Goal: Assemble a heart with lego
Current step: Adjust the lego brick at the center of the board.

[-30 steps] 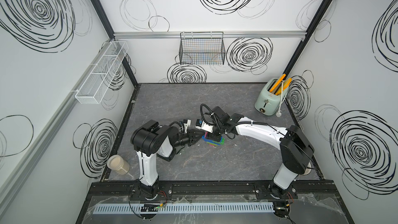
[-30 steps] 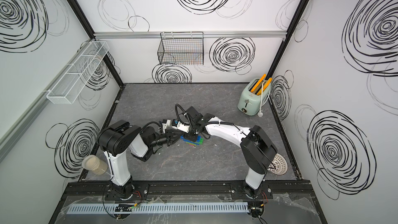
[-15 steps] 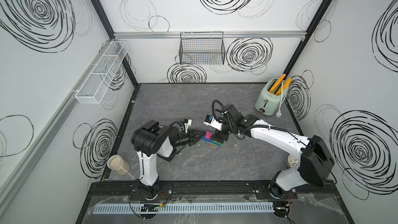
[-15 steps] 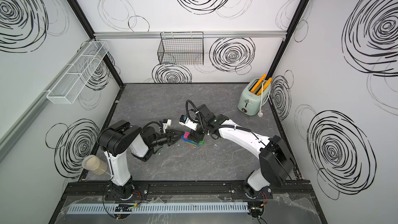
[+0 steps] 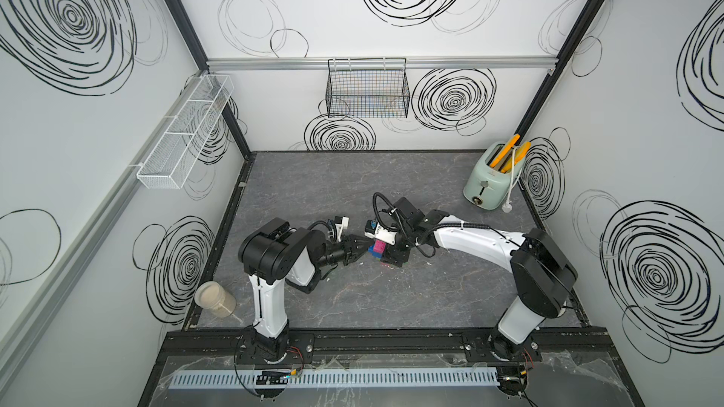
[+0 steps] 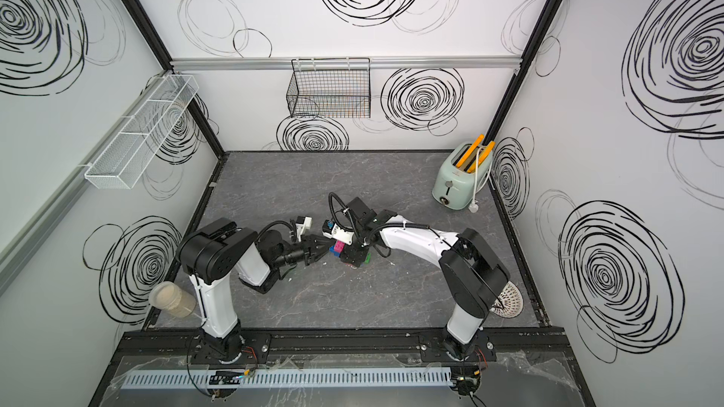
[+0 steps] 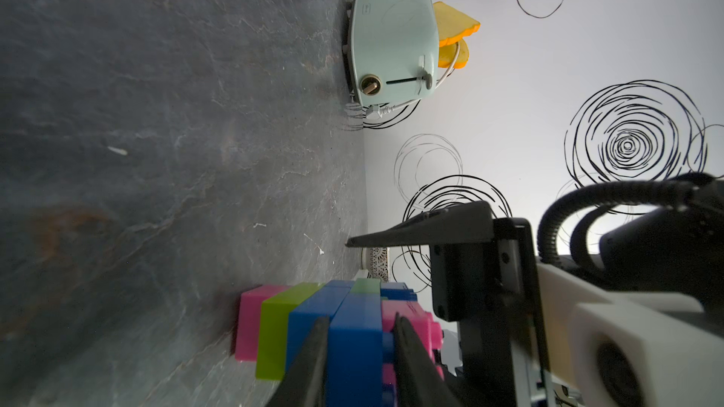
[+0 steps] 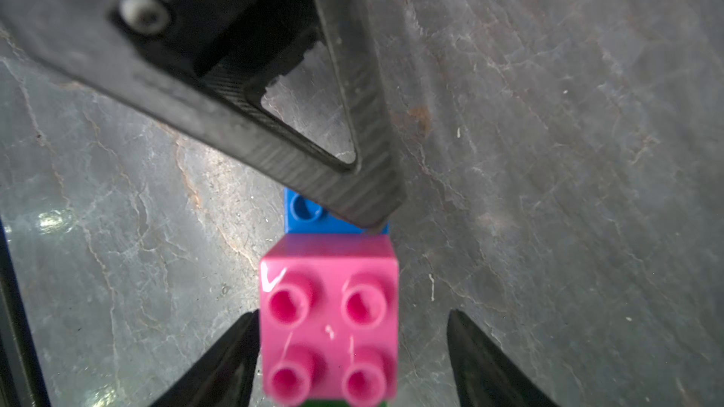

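The left tool [image 7: 360, 319] pinches a blue brick [image 7: 354, 350] of the stepped plastic heart [image 7: 274, 326] on the veined grey bench [image 7: 156, 111]. The right tool [image 8: 352, 314] gapes around its 4-studded pink brick [image 8: 329, 264].

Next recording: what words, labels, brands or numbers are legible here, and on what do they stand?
No text is readable.
On the toaster, a small printed mark, too small to read.
On the white camera housing at the right wrist, dark marks, too blurred to read.
On the heart, no print shows.
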Controlling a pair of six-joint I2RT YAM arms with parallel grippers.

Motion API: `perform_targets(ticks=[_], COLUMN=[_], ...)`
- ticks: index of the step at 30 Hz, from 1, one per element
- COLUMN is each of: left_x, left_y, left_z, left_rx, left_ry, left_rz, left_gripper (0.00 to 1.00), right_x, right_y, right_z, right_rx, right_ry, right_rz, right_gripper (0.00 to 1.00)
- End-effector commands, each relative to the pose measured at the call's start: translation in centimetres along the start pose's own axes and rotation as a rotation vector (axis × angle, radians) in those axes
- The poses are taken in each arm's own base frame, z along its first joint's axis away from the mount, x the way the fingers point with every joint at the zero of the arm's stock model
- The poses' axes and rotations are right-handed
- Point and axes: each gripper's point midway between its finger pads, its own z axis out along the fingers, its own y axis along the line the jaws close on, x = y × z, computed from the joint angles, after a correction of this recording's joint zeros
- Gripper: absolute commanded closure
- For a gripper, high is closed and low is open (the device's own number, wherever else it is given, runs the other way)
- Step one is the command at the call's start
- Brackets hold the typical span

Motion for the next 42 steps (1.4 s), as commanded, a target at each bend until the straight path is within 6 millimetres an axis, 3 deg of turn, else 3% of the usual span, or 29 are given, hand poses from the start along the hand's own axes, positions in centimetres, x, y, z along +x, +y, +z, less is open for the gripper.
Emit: perform_targets(ticks=[1,6,8,12,21,24,28,32,42], left_x=[-0.3,-0.4,-0.6,-1.7,-5.5,-6.7,-7.7,-7.9,-8.1], left_y=[-2.7,-2.6,-2.7,-2.2,-1.9,-2.5,-4.6,-5.8,-5.8], left_z=[-0.1,-0.1,-0.3,-1.4,-7.0,-8.7,-10.7,-11.5,-12.1], left_rx=[0.080,0.077,0.078,0.047,-0.142,-0.237,-0.261,-0.232,-0.221], left_ry=[-0.005,-0.007,-0.017,-0.079,-0.306,-0.370,-0.414,-0.414,-0.417], left_rz=[0.082,0.073,0.070,0.043,0.051,0.099,0.141,0.150,0.150], left_gripper=[0.65,0.50,0.37,0.02,0.03,0.03,0.03,0.03,0.03], right_x=[0.2,0.5,0.5,0.2,-2.3,-2.6,-1.6,-1.5,-3.2], right_y=[0.5,0.6,0.7,1.0,1.9,1.9,1.1,0.7,-1.7], right_z=[-0.3,-0.2,0.0,-0.1,-0.7,0.2,2.2,2.7,0.4], right_rx=[-0.021,-0.030,-0.041,-0.082,-0.350,-0.403,-0.395,-0.436,-0.816], right_ry=[0.025,0.034,0.038,0.033,-0.040,-0.036,0.024,0.002,-0.278], right_rz=[-0.008,0.000,0.005,0.022,0.164,0.211,0.258,0.301,0.507], right_gripper=[0.29,0.45,0.50,0.56,0.59,0.63,0.69,0.69,0.65])
